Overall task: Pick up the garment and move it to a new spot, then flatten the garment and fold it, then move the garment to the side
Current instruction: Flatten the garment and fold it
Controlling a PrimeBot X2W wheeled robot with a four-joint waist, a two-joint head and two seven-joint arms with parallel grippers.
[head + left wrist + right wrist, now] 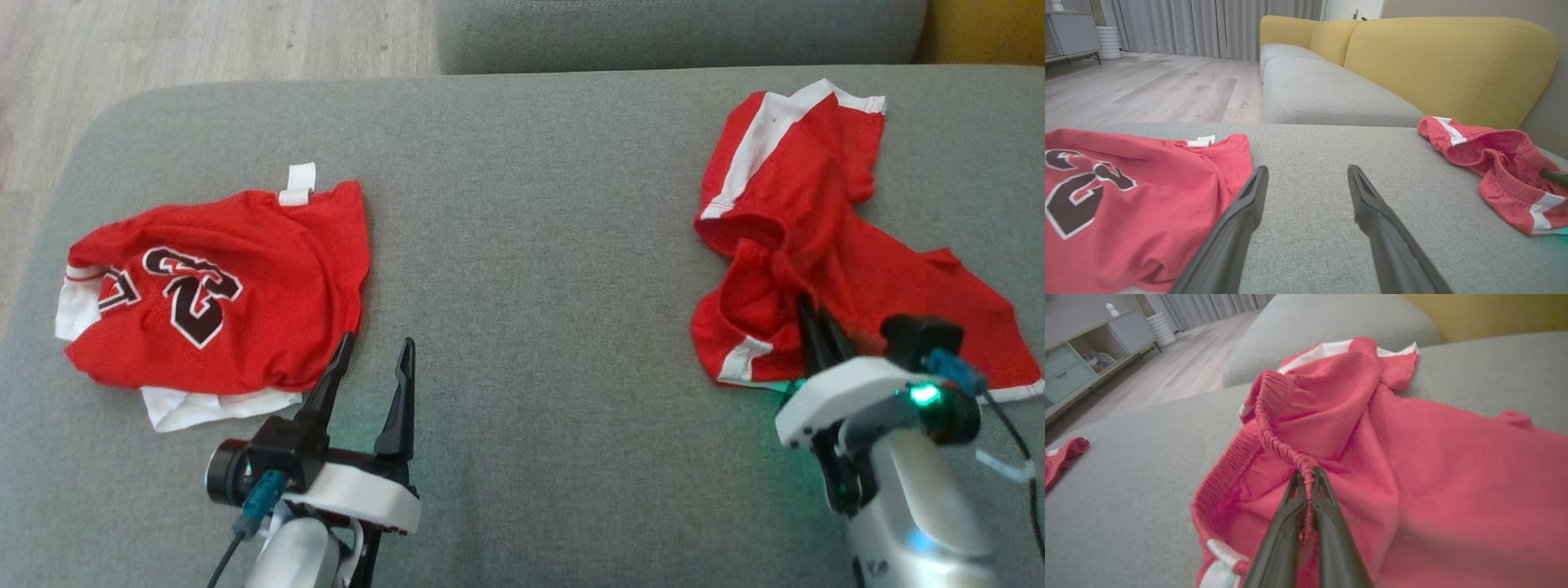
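**Right jaws pinched on the shorts' waistband, lift not yet begun**

The right jaws are closed tight on a bunched ridge of the elastic waistband (1274, 439), with only a thin fold of red cloth between the tips. That band belongs to the red shorts (824, 245), the garment in hand, which lie crumpled at the right side of the grey sofa cushion (539, 245), one white-striped leg pointing away from the robot and the other spreading toward the cushion's right edge. The left jaws stand wide and hold nothing, low over bare cushion just beside the near right edge of a red numbered jersey (245, 278), which lies loosely folded at the left, well apart from the shorts.

The grip looks like the weak point. The pinch takes so little fabric that the gathered elastic could slide out once the weight of the shorts hangs from it. It may also have caught just one layer, and then the shorts would rise twisted and be harder to flatten. If the left jaws swing across to help, their nearer finger could snag the jersey's edge and drag it along.
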